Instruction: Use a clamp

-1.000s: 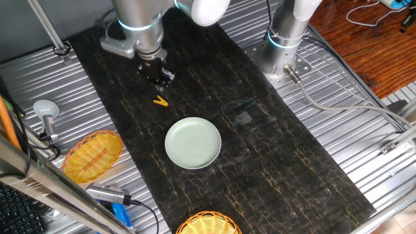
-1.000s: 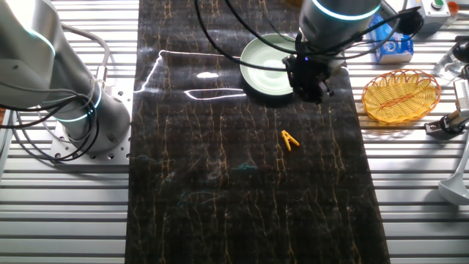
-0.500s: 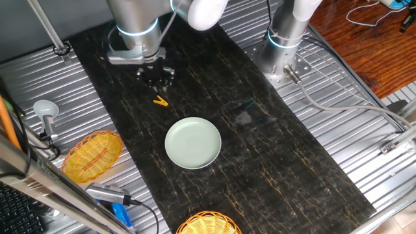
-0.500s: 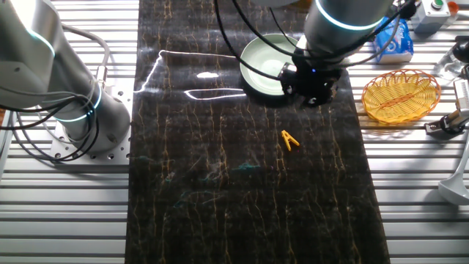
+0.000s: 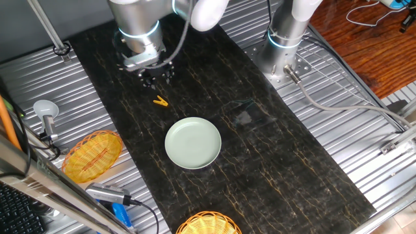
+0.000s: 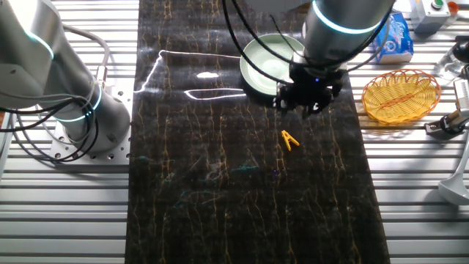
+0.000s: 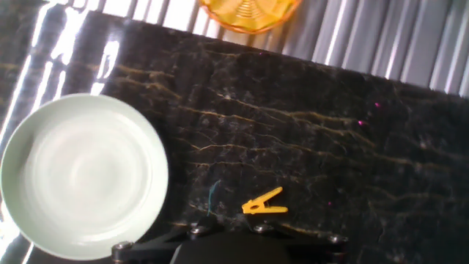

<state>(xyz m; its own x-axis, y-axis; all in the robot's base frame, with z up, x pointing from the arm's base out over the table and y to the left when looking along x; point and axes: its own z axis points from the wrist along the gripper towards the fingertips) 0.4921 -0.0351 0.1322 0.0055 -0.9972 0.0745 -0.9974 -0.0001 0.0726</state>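
The clamp [image 5: 160, 101] is a tiny yellow-orange clip lying flat on the dark marbled mat, apart from everything. It also shows in the other fixed view [image 6: 290, 139] and in the hand view [image 7: 264, 204]. My gripper [image 5: 156, 78] hangs well above the mat, a short way behind the clamp, and holds nothing. It also shows in the other fixed view [image 6: 306, 103]. Its fingers look spread apart. In the hand view only the gripper's black base [image 7: 242, 249] shows at the bottom edge, just below the clamp. The pale green plate [image 5: 192, 142] lies empty in front of the clamp.
A yellow wicker basket [image 5: 91, 155] stands on the metal table to the left of the mat, and another [image 5: 207, 223] at the front edge. A second arm's base [image 5: 283, 45] stands at the back right. A blue-and-white box [image 6: 396, 40] lies near the basket [image 6: 400, 93].
My gripper has turned about its wrist and shifted slightly toward the clamp. The clamp and the plate have not moved.
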